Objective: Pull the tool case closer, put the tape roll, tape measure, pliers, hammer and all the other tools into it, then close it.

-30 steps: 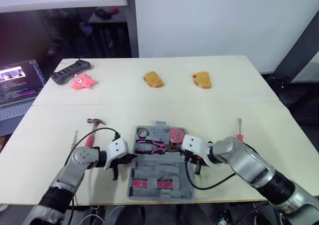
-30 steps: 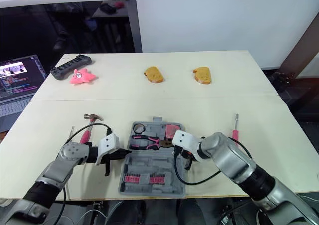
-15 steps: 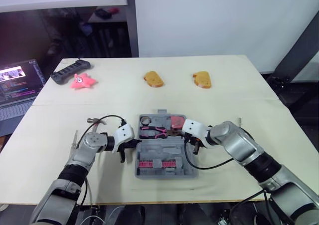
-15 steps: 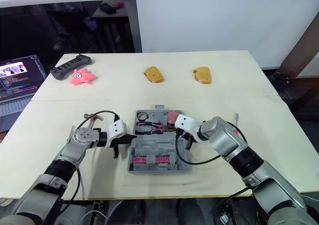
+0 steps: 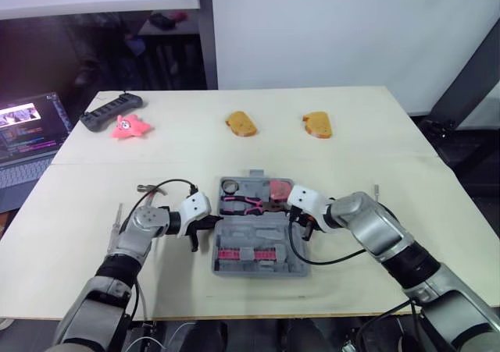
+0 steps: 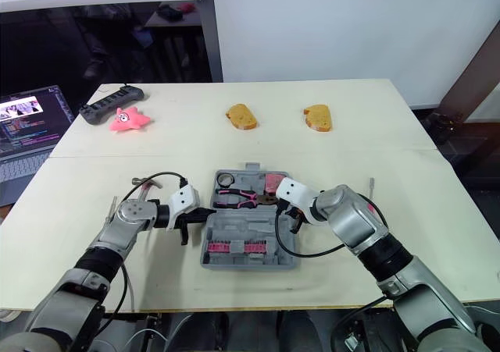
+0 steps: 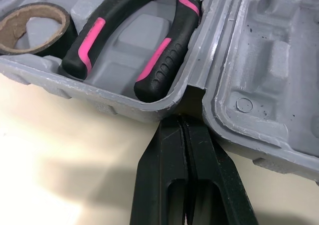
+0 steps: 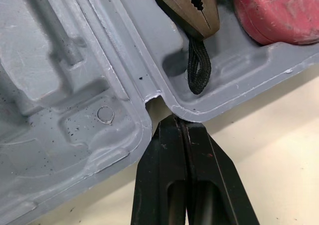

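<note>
The tool case (image 5: 258, 229) lies open on the near part of the table (image 5: 351, 153), with its two halves flat. The far half holds the tape roll (image 7: 35, 28) at 9 o'clock, the pliers (image 7: 134, 40) in the middle and the red tape measure (image 8: 279, 10) at 3 o'clock. The near half holds a row of pink bits (image 5: 248, 254).

The left gripper (image 7: 182, 120) is clenched, its two fingers pressed together with nothing between them. Its tips touch the hinge notch on the case's 9 o'clock side. The right gripper (image 8: 174, 120) is clenched and empty in the same way, with its tips at the hinge notch on the 3 o'clock side.

The hammer (image 5: 147, 189) lies on the table at about 10 o'clock from the case, partly behind the left arm. A screwdriver (image 5: 376, 190) lies at about 2 o'clock from the case, well apart from it. A thin metal rod (image 5: 119, 214) at 9 o'clock, beyond the left arm, is possibly another screwdriver; it is too small to tell.
</note>
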